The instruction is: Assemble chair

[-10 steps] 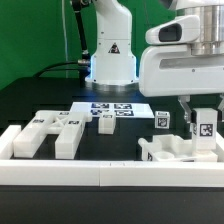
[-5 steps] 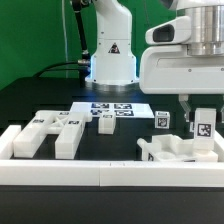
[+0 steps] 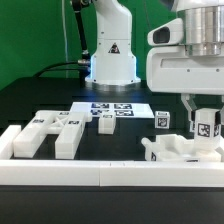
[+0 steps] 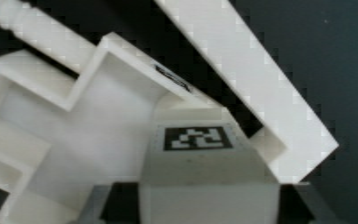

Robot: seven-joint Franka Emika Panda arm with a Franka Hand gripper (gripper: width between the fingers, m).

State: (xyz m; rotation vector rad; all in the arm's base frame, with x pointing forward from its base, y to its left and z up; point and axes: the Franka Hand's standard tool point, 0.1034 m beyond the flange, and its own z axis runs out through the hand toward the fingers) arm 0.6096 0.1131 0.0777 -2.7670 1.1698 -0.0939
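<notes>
My claw (image 3: 206, 120) is clamped on a tagged block (image 3: 207, 128), a chunky white chair part held upright with its black-and-white tag facing the exterior camera. In the wrist view the same block (image 4: 202, 160) fills the gap between the dark fingers (image 4: 119, 205). Just beneath it sits a recessed chair piece (image 3: 176, 150), white and blocky with raised walls; I cannot tell whether the two touch. The hand (image 3: 190, 65) hangs straight down at about three o'clock in the exterior view, its bulky white housing hiding whatever lies behind it. At nine o'clock from the claw stands a tagged cube (image 3: 162, 120), then a small block (image 3: 107, 123) on the edge of the marker board (image 3: 115, 107). Farther toward nine lies a forked chair piece (image 3: 50, 132). The white border rail (image 3: 100, 172) runs across at six o'clock, and the arm's base (image 3: 110, 55) stands at eleven.
</notes>
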